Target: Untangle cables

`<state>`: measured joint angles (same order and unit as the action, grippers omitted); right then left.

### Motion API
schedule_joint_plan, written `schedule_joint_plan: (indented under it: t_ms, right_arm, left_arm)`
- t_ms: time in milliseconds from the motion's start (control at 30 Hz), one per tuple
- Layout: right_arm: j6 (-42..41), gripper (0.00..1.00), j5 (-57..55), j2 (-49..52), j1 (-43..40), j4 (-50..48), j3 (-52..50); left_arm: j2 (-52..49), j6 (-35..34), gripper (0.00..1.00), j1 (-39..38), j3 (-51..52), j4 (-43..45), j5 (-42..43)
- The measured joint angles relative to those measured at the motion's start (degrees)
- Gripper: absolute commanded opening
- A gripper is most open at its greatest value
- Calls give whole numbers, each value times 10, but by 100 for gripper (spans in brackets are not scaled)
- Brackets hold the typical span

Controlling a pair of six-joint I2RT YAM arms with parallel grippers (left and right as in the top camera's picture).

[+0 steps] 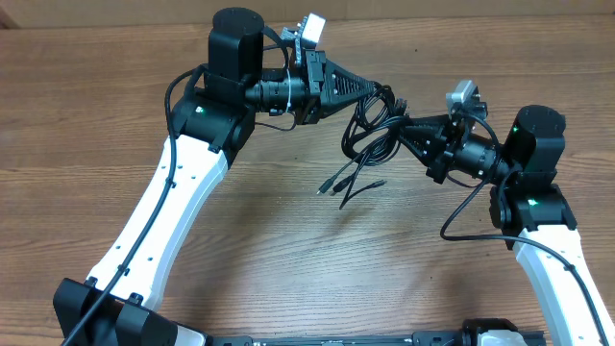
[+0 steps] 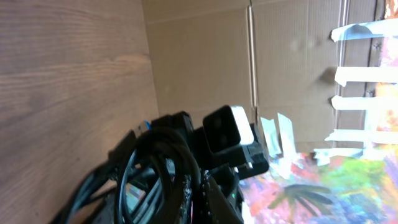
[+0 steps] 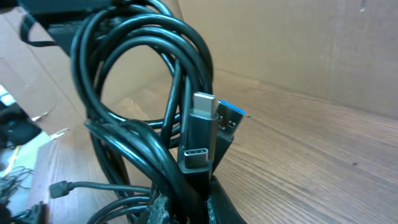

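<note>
The cables (image 1: 370, 130) are hanging as one tangled bunch above the counter (image 1: 288, 240), strung between the two arms. The untangling is looking barely begun: no wire is lying apart on its own, and the loops are crossing one another in several places. The left gripper (image 1: 378, 94) is meeting the top of the bunch and the right gripper (image 1: 407, 125) is meeting its right side, the two tips near one another. The right gripper is clenched on the cables, with strands running down between its fingers in its wrist view. The left gripper is also closed; its own view is dark and blurred, so it is probably pinching a loop, though that is not plainly showing. A few free ends are dangling below the bunch toward the counter, carrying small plugs (image 1: 332, 185).

As I am judging it, nearly everything is left to do: drawing the loops apart, freeing each wire and laying it down separately.

The wires are thin, round, glossy black and limp, bending into smooth curves. One end is carrying a flat silver plug (image 3: 200, 134) with an oval opening, and just beside it a plug with a blue tongue (image 3: 229, 117) is showing. The counter is brown wood-grain, and plain cardboard (image 3: 298, 43) is standing behind it.
</note>
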<state>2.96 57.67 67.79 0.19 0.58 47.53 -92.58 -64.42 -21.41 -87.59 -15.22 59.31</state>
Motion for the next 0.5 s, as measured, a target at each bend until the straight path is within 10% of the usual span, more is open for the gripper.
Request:
schedule_joint_plan:
  t_ms: [267, 500]
  right_arm:
    - [0, 4, 69, 0, -1, 2, 0]
    - [0, 4, 156, 0, 0, 5, 0]
  left_arm:
    - [0, 37, 21, 0, 0, 0, -44]
    - [0, 50, 65, 0, 0, 0, -91]
